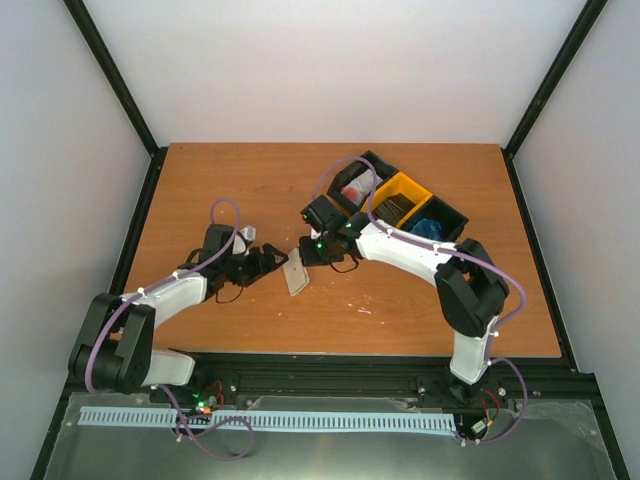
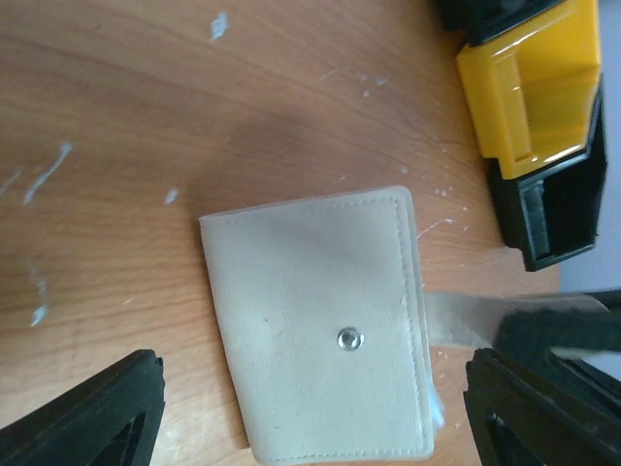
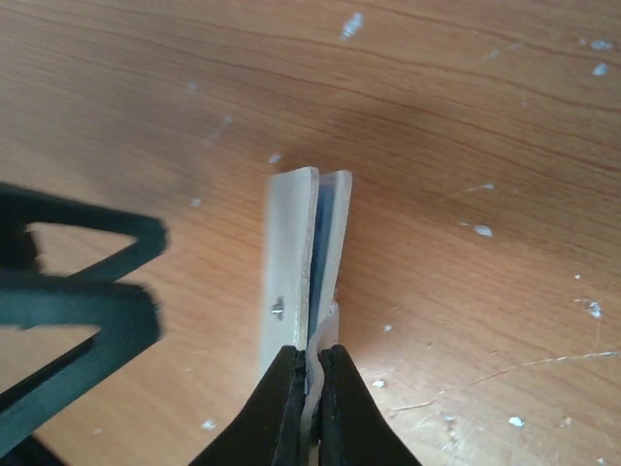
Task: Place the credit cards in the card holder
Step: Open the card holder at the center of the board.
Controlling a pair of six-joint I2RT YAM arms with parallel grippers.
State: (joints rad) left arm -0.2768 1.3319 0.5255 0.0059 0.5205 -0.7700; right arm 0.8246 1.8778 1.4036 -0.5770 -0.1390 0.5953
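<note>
The card holder (image 1: 295, 275) is a beige-tan folded wallet with a small snap button (image 2: 349, 339). My right gripper (image 3: 310, 374) is shut on its beige strap at one edge and holds it edge-on over the table (image 3: 291, 243). A thin blue strip (image 3: 325, 218) shows between its two leaves; I cannot tell whether it is a card or the lining. My left gripper (image 2: 310, 398) is open, with its black fingers (image 2: 107, 408) either side of the wallet's flat face (image 2: 310, 291) and not touching it. In the top view the left gripper (image 1: 262, 262) is just left of the wallet and the right gripper (image 1: 318, 248) just right of it.
Three bins stand in a row at the back right: a black one with something red (image 1: 355, 188), a yellow one (image 1: 400, 198) and a black one holding blue things (image 1: 432, 228), too small to identify. The yellow bin also shows in the left wrist view (image 2: 529, 87). The wooden table (image 1: 250, 180) has white specks.
</note>
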